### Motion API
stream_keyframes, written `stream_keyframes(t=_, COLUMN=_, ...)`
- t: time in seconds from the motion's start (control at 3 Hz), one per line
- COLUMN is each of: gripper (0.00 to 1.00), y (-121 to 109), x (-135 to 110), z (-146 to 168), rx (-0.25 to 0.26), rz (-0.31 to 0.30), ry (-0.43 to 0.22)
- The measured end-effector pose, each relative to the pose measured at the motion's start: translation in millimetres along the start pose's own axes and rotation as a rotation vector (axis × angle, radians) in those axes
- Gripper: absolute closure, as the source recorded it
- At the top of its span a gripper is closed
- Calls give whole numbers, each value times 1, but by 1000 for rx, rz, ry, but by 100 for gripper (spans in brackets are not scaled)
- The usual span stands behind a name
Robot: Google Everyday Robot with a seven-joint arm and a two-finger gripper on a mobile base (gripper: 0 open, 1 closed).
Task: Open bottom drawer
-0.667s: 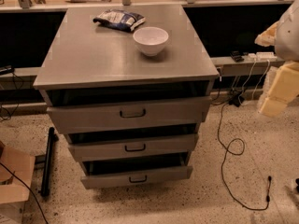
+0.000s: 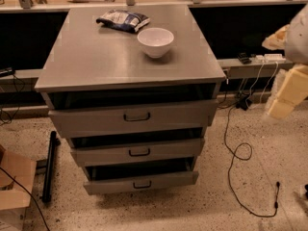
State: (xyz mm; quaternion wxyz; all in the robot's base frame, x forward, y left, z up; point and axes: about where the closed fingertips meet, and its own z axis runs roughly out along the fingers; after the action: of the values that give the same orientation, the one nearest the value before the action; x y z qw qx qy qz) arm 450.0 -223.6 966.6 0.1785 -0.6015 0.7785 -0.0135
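**No move yet: gripper waits at the right, bottom drawer untouched**

Camera view: compared with a moment ago, nothing has shifted. The gripper hangs in the same spot at the right edge, pale and blocky. It is about level with the top drawer and well apart from the cabinet, and it is spread wide open. The bottom drawer sits exactly where it was, lowest of the three and nearest the floor. Its small dark handle is in the middle of the front, with nothing touching it. As I read it, the pull has not begun, and the whole approach down and left to that handle is still to come.

Now the containers. All three drawers, the middle drawer included, show a dark strip above their fronts. The insides are in shadow, so what they hold is hidden. Up on the counter a white bowl stands upright and looks empty. A crumpled snack bag lies just behind it; touching or not, I cannot tell. At lower left a cardboard box pokes in, its contents out of sight. A black cable loops across the floor between gripper and cabinet, so that's one to watch on the way in.
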Motion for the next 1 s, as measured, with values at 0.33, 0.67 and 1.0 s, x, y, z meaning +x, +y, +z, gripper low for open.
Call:
stream_keyframes(t=0.33, gripper=0, y=-14, x=13, z=29, rx=-51, rz=22, ry=-57)
stream_keyframes(t=0.67, gripper=0, y=-13, x=13, z=40, rx=-64, rz=29, ry=-64)
stream_keyframes(t=1.0, gripper=0, y=-5, x=8, z=80, rx=-97, rz=67, ry=-97)
